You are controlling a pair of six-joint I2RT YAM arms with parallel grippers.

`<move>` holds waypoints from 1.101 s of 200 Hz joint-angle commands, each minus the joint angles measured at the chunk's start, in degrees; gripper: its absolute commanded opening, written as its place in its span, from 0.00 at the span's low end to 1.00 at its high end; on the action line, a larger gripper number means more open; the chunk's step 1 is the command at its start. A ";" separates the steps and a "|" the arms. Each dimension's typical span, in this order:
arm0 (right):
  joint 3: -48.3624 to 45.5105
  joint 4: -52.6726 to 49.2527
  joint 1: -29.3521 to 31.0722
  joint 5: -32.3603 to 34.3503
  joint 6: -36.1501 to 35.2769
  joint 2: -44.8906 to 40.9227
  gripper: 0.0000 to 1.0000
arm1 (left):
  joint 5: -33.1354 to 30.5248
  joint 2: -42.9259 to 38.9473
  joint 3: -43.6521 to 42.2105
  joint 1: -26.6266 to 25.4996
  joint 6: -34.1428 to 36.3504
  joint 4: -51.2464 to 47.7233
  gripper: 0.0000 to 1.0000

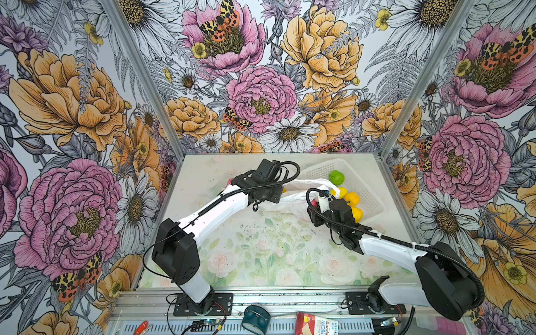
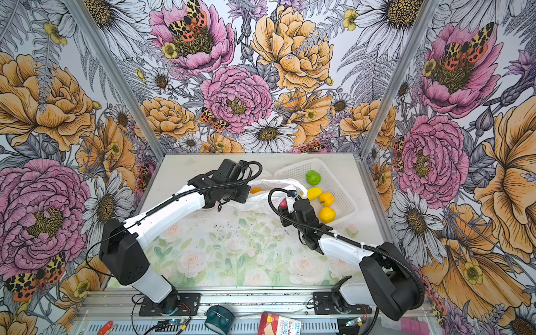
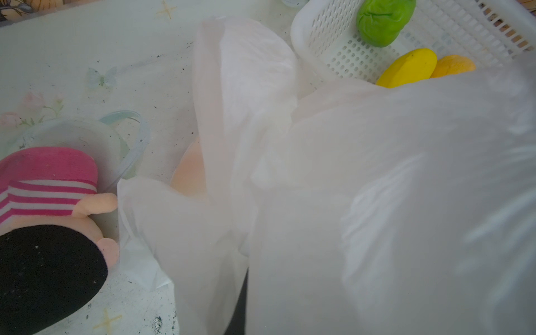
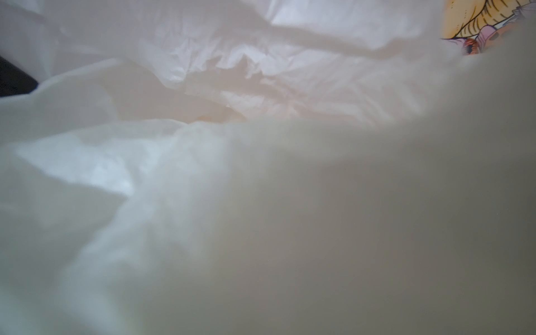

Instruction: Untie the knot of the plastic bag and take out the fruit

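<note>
At the far end of the floral-print desk [image 1: 261,252], there it was: the thin, crinkly white plastic bag [image 1: 290,203], stretched between the two arms and reaching the near edge of the white perforated plastic basket [image 1: 317,171], which sat at the desk's back right. And look, a pink-and-white striped plush toy with a black part [image 3: 49,203] lay just beside the bag on the left arm's side. The left end effector [image 1: 280,195] was closed tight, with bag film gathered right at it and spilling across its wrist view. The right end effector [image 1: 326,198] was buried in the bag's folds; whether its jaws stood apart or together, I could not tell. In the basket lay four glossy toy fruits: a round green fruit [image 1: 336,177], an elongated yellow fruit [image 1: 342,192], an orange-yellow fruit [image 1: 351,198] and a rounder yellow fruit [image 1: 357,214]. A small orange fruit [image 2: 255,190] peeked out by the left end effector.
</note>
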 commanded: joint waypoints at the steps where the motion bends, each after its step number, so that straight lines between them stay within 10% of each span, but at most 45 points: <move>1: 2.12 3.89 -2.25 -4.65 2.39 1.86 0.47 | -3.07 0.22 0.60 1.11 0.98 -4.50 0.00; 35: 5.64 5.08 -1.12 -18.55 0.08 7.75 0.47 | -3.30 -0.12 0.80 1.20 1.20 -4.71 0.00; 143: 8.05 -2.44 -1.01 -5.59 0.49 8.71 0.81 | -4.80 0.26 1.17 1.20 1.78 -5.27 0.00; 220: 13.47 -7.65 -1.01 1.65 1.63 15.07 0.36 | -4.93 -0.04 1.27 1.02 1.90 -5.49 0.00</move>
